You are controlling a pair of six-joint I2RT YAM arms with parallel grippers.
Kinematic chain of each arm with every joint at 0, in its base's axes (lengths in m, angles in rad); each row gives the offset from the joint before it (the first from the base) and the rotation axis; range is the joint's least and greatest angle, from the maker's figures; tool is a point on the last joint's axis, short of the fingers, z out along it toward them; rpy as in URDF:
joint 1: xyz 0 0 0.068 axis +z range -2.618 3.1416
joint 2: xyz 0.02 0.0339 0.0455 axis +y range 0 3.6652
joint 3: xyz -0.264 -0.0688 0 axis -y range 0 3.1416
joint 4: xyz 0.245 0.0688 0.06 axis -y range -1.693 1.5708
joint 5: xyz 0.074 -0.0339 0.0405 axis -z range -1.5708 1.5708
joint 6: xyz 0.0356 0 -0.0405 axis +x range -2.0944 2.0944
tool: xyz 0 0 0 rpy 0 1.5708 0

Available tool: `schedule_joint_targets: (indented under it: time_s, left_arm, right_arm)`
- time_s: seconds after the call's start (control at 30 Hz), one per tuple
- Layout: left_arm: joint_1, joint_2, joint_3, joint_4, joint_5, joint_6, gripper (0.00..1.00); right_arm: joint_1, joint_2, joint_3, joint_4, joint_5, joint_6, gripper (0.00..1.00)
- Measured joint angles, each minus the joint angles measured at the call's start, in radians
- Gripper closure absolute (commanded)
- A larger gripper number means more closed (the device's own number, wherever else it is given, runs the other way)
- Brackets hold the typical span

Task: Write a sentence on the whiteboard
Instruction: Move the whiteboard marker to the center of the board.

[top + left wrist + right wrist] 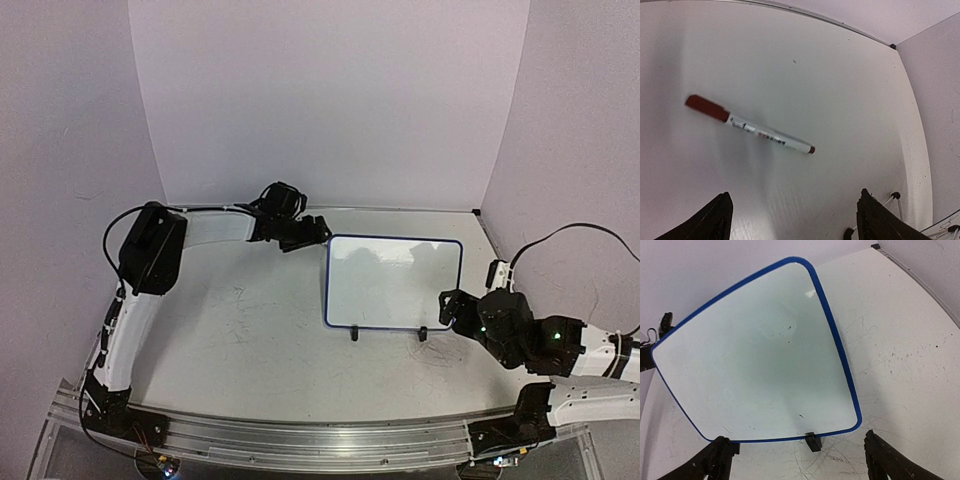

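Red-capped marker (755,131) is noted loose on the table (840,75) beneath the spread left gripper (795,193); an off-centre closure may roll it away. The whiteboard (393,282), unwritten, is found mid-table, just before the spread right gripper (795,436).

The whiteboard (394,281) sits right of centre on the surface (240,330). The left fingers (314,230) are near its far left corner, the right fingers (448,303) by its near right corner.

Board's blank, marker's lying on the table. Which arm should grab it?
Left. The left gripper hangs open above the marker, which lies free on the table just ahead of its fingers. The right gripper, also open, sits at the whiteboard's near right corner, with no marker in its view.
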Motion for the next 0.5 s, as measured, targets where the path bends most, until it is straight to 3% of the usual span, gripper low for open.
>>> schedule_joint_targets:
  time_s: [0.3,0.5]
  left_arm:
    - [-0.01,0.265,0.345,0.133,0.021,-0.015,0.06]
    - [-0.007,0.341,0.409,0.192,0.02,-0.05,0.0]
  right_arm:
    - [0.001,-0.034,-0.002,-0.029,-0.004,-0.042,0.1]
    - [0.001,-0.05,-0.002,-0.049,-0.014,-0.044,0.13]
